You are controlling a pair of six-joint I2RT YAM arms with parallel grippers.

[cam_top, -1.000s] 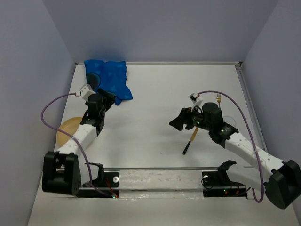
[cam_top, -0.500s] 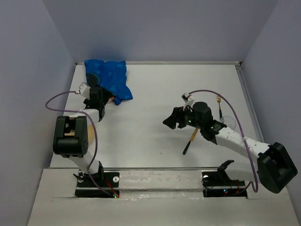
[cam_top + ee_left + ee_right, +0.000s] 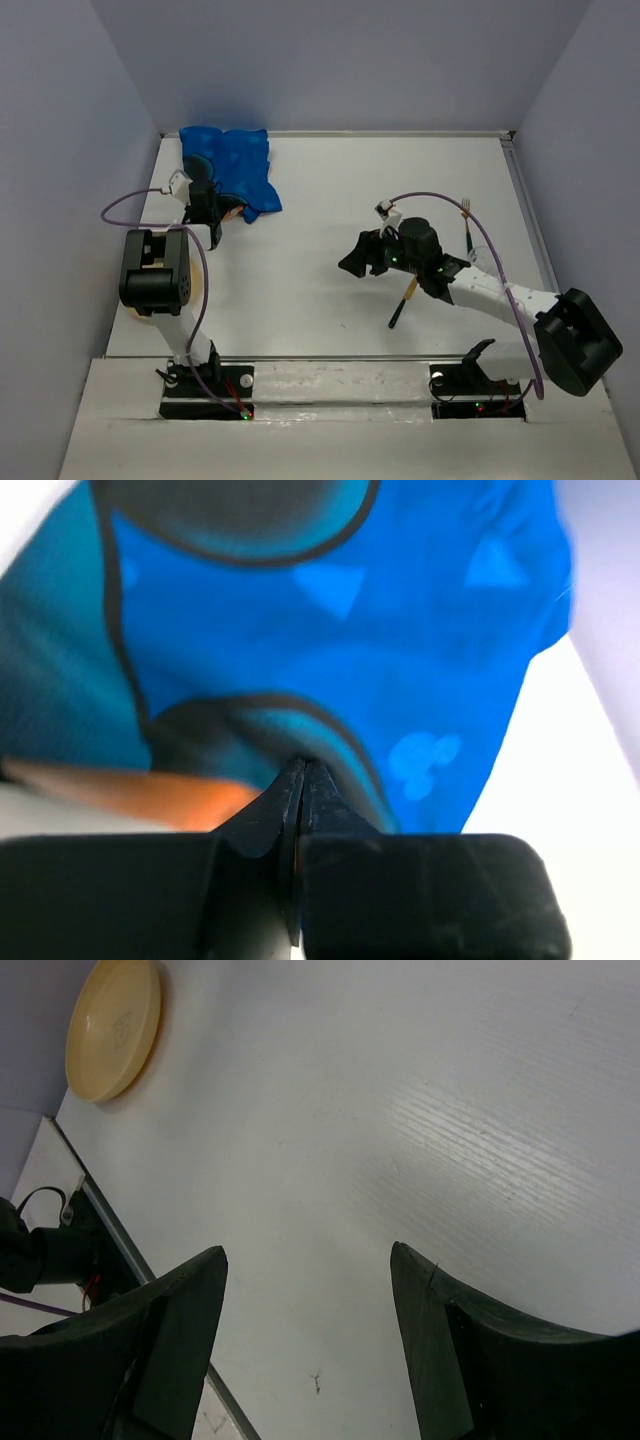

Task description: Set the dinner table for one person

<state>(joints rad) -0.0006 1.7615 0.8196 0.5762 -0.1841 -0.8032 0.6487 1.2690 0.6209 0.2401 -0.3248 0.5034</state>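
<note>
Since prior frame L arm has reached forward and down, L hand [image 3: 303, 776] clamped on placemat [image 3: 238, 168] edge, R hand [image 3: 305, 1260] agape, empty; rec: drag it low, slow to counter [image 3: 320, 190] centre.

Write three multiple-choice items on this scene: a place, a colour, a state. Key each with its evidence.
1. The blue placemat lies at the table's: A) near right corner B) far left corner C) centre.
2. The plate is: A) pale yellow B) red C) green.
3. The right pincer is: A) shut on the plate B) shut on the placemat C) open, empty.
Key: B, it sits crumpled by the far left rim; A, the right wrist view shows its yellow-tan; C, its jaws stand apart over bare table.
</note>
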